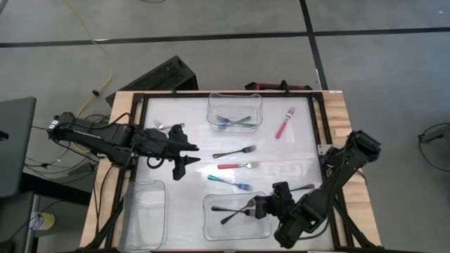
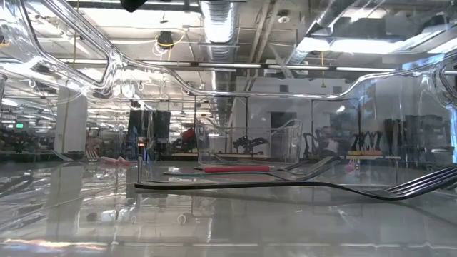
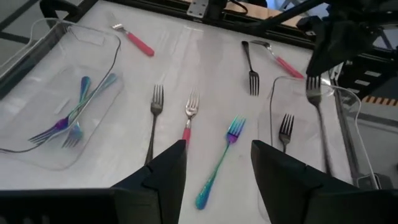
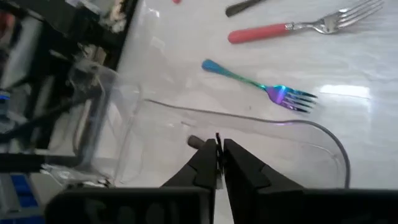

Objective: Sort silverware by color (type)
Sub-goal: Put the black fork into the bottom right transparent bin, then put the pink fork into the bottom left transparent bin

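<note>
Overhead, white table [image 1: 183,190] on grey floor; left tool [image 1: 184,156] released, right tool [image 1: 259,208] grasping black fork [image 1: 238,213].

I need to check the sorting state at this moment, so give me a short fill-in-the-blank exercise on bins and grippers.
1. The far bin holds only ___ forks.
2. The right gripper is shut on a ___ fork over the near middle bin.
3. The left gripper hovers above the table with its fingers ___.
4. The near left bin holds ___ silverware.

Missing words: teal; black; open; no
</note>
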You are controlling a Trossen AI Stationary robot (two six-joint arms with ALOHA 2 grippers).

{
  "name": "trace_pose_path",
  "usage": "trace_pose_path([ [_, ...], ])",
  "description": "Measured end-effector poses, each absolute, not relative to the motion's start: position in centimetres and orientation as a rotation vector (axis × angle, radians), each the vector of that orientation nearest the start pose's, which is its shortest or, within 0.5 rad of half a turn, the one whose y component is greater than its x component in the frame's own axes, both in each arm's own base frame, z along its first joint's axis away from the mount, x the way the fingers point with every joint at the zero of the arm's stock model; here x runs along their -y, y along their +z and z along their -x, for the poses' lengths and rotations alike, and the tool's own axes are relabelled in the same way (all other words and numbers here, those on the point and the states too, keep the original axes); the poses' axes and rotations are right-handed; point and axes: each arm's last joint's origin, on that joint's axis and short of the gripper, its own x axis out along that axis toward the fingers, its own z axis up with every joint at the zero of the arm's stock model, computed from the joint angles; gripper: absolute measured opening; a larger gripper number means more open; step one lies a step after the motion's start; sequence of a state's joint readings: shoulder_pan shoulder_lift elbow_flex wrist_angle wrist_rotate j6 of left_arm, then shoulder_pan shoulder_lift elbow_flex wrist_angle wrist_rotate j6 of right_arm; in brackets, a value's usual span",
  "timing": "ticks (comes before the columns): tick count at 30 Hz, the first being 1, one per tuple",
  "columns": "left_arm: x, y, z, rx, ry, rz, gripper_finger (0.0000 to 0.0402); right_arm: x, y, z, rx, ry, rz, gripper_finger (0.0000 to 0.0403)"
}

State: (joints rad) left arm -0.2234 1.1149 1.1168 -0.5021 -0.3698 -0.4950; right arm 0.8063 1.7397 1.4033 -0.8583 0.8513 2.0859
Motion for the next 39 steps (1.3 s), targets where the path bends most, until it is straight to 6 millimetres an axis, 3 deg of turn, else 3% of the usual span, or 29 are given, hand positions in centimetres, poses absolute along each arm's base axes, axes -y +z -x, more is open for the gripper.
trace_pose_path([
  [14, 4.1, 35.5, -22.8, -0.436, 0.250, 0.339, 0.0165, -23.7, 25.8, -25.7, -0.464, -0.688, -0.984, 0.0079],
  [21, 4.1, 35.5, -22.8, -0.433, 0.256, 0.365, 0.0165, -23.6, 25.7, -25.7, -0.535, -0.674, -0.966, 0.0189],
  [24, 4.1, 35.5, -22.8, -0.430, 0.263, 0.374, 0.0165, -23.7, 25.7, -25.6, -0.642, -0.638, -0.935, 0.0239],
  [28, 4.1, 35.5, -22.8, -0.425, 0.273, 0.387, 0.0165, -23.5, 26.9, -25.0, -0.765, -0.530, -0.898, 0.0273],
  [39, 3.9, 35.6, -22.8, -0.391, 0.343, 0.468, 0.0165, -21.0, 32.6, -21.6, -0.789, -0.306, -0.774, 0.0276],
])
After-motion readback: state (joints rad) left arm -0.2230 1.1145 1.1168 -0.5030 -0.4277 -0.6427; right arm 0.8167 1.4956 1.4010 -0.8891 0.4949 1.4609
